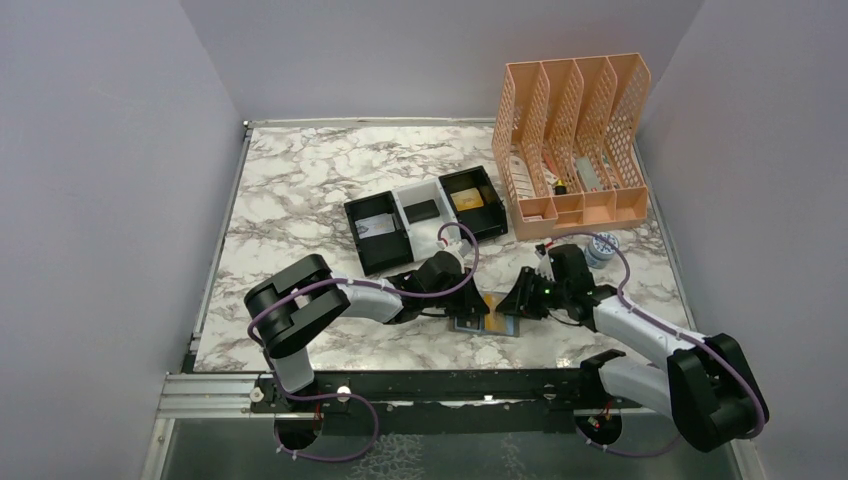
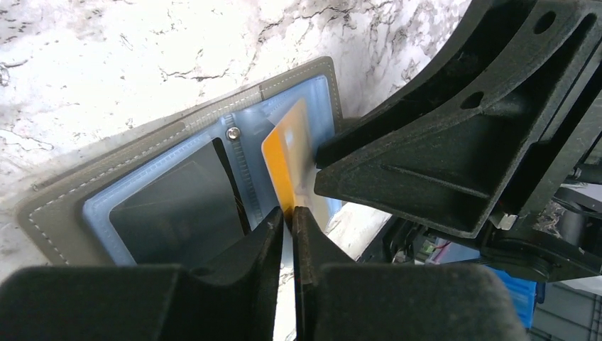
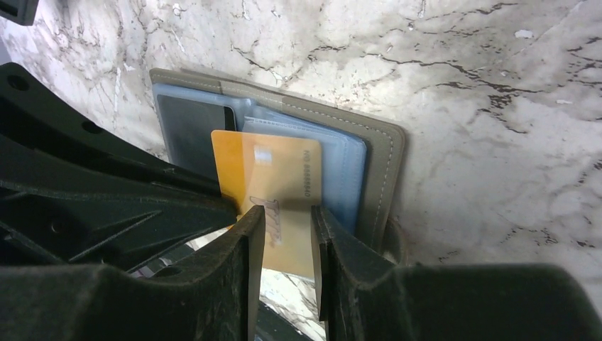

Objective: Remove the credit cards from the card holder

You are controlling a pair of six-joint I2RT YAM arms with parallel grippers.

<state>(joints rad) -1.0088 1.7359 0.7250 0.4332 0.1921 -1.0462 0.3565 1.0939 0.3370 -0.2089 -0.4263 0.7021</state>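
My left gripper (image 2: 289,213) is clenched almost fully, its two fingers pinching the near edge of the gold card (image 2: 286,145). The card stands tilted, partway out of its pocket in the card holder (image 2: 135,167). The holder lies spread flat on the marble table (image 1: 300,200), near the front edge between my two arms. Its blue-grey inside faces up, and its other pocket shows a dark panel. My right gripper (image 3: 291,213) is partly parted and grasps nothing. Its fingers sit over the card's face, which shows in the gap between them. Seen from the left wrist, one of those fingertips touches the card just above my left fingers. Well behind the holder rest a black-and-white tray (image 1: 425,215) and a peach mesh rack (image 1: 575,130)
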